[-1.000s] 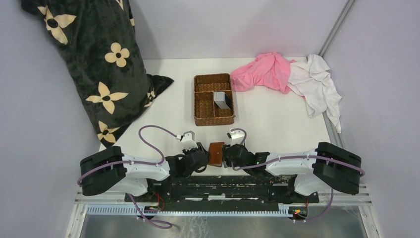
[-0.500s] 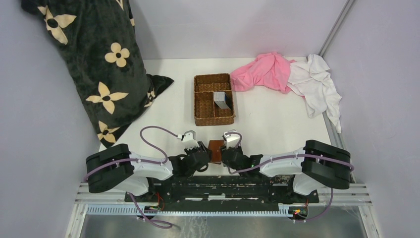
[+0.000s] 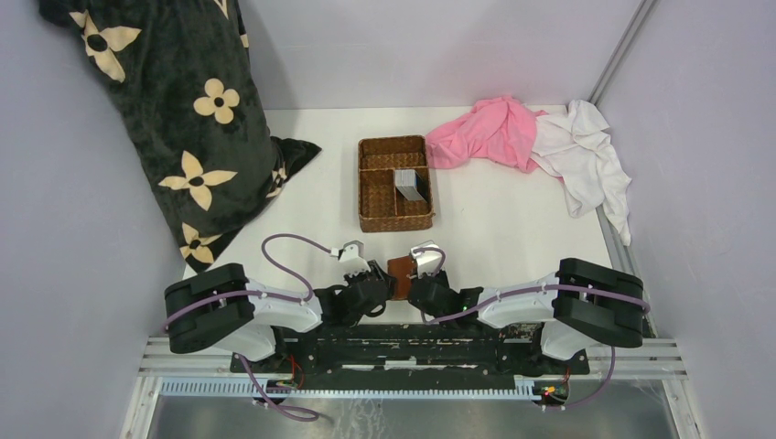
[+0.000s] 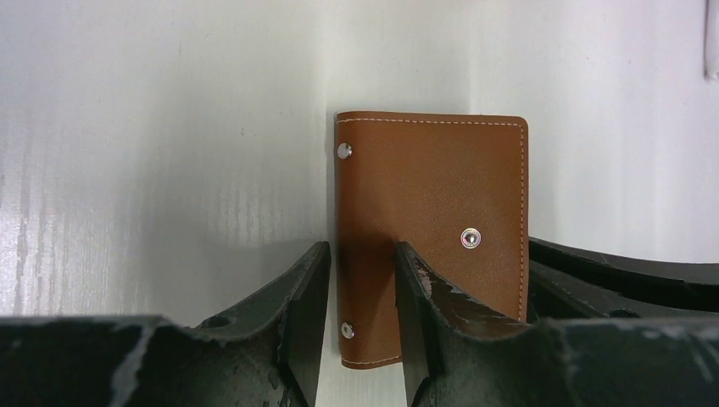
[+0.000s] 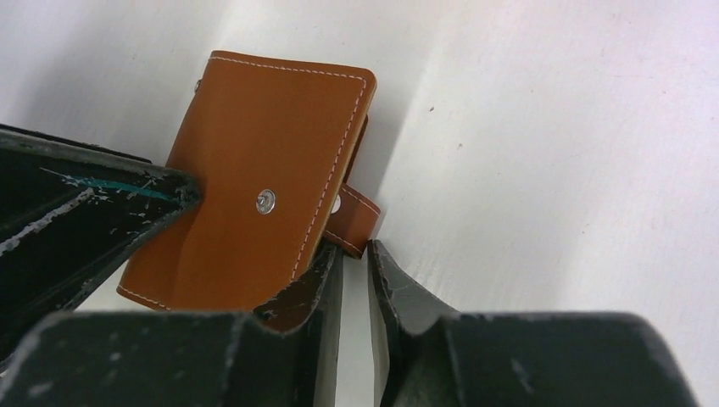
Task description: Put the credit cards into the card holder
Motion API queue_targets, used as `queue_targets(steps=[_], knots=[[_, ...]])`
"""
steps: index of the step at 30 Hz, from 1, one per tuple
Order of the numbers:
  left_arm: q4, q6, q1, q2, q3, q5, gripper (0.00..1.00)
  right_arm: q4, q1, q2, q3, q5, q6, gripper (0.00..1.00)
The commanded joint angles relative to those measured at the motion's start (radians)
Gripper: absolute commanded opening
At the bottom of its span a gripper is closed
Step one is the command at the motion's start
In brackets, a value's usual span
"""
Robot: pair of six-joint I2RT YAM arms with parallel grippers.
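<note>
Left wrist view first: our left gripper [image 4: 363, 250] sits roughly half open over the card holder [image 4: 432, 186], which lies closed on the white table [image 4: 153, 127]. One finger [image 4: 424, 288] reaches over the brown cover and the other is just off the spine edge, so that edge runs up the gap between them. Nothing looks squeezed there as far as we can see. Whether the finger on the cover actually presses down, we can't tell.

Right wrist view: the right gripper [image 5: 354, 254] sits at the opposite side of the card holder. Its jaws are nearly together, with just a thin slot left. The snap tab [image 5: 354, 222] pokes out from the holder's edge right at the mouth of that slot, touching or almost touching the fingertips. Is it pinched? We honestly can't tell, and the slot behind the tips looks empty. One left gripper finger shows up on the far side of the holder here, lying against the cover.

From the top external camera, the holder sits right between the two grippers, both touching it or nearly so. The credit cards [image 3: 412, 183] are well ahead of both grippers, standing in the right-hand compartment of a wicker basket [image 3: 375, 197], apart from the holder.
</note>
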Motion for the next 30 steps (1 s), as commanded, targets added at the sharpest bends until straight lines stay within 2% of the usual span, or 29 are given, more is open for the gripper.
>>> queue_targets(steps=[1,12,23,30], knots=[[-0.076,-0.036,-0.003,0.039,-0.033,0.040,0.42,0.053,0.005,-0.027,-0.008,0.054,-0.029,0.21],[-0.076,-0.035,-0.002,0.055,-0.032,0.047,0.42,0.092,-0.011,-0.077,-0.057,0.037,0.055,0.15],[-0.076,-0.040,-0.002,0.058,-0.039,0.050,0.42,0.195,-0.133,-0.116,-0.163,-0.057,0.175,0.12],[-0.097,-0.016,-0.002,0.062,-0.014,0.050,0.42,0.220,-0.164,-0.108,-0.171,-0.095,0.185,0.11]])
